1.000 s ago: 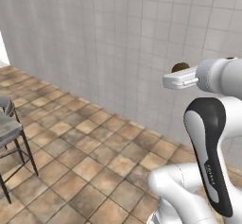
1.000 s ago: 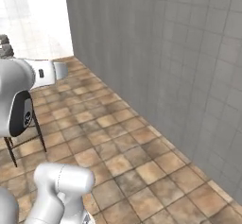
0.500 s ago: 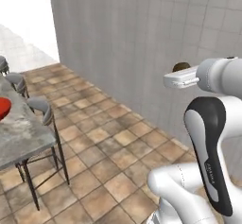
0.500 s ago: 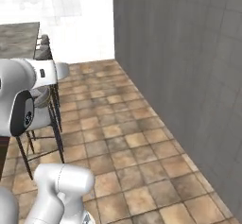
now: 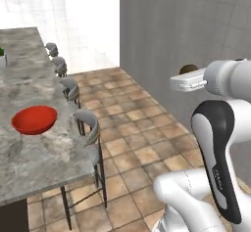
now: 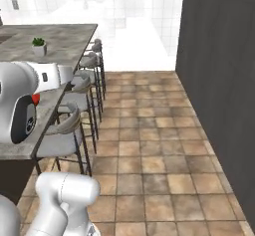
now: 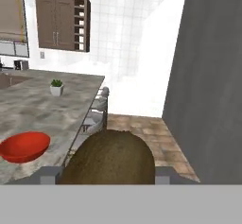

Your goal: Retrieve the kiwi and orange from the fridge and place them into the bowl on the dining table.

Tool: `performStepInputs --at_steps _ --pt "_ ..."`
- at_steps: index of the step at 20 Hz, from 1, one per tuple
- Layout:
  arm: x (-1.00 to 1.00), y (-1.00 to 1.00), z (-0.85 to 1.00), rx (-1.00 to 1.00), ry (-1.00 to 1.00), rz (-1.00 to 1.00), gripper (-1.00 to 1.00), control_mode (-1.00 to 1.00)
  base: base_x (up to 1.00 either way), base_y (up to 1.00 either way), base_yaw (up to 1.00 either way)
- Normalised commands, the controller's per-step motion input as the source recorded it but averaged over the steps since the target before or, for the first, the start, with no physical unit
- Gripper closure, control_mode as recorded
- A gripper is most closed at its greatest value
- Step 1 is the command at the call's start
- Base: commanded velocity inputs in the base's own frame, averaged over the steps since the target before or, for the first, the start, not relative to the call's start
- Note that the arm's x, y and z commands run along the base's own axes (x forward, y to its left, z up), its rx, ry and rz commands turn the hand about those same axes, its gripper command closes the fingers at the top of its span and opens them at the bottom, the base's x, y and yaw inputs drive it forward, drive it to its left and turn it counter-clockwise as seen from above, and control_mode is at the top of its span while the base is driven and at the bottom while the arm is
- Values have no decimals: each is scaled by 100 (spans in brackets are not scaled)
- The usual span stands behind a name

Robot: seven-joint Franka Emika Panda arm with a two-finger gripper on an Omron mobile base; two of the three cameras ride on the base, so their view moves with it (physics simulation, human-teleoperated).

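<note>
Dining table (image 5: 29,162) and bowl (image 5: 34,120) newly in view; kiwi (image 7: 109,159) in end effector (image 7: 108,175).

In the hand view the kiwi (image 7: 109,159) loses its lower part to the bottom band, and the fingertips show on either side of it. The red bowl (image 7: 23,146) is cut by the left edge. In the right base view the arm covers most of the bowl (image 6: 35,98).
</note>
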Motion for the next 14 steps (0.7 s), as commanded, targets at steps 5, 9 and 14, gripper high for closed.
performStepInputs --at_steps 5,9,14 --pt "0 0 0 0 0 0 100 100 100 -15 51" --pt "0 0 0 0 0 0 100 100 100 -22 52" --pt "0 0 0 0 0 0 100 100 95 -31 52"
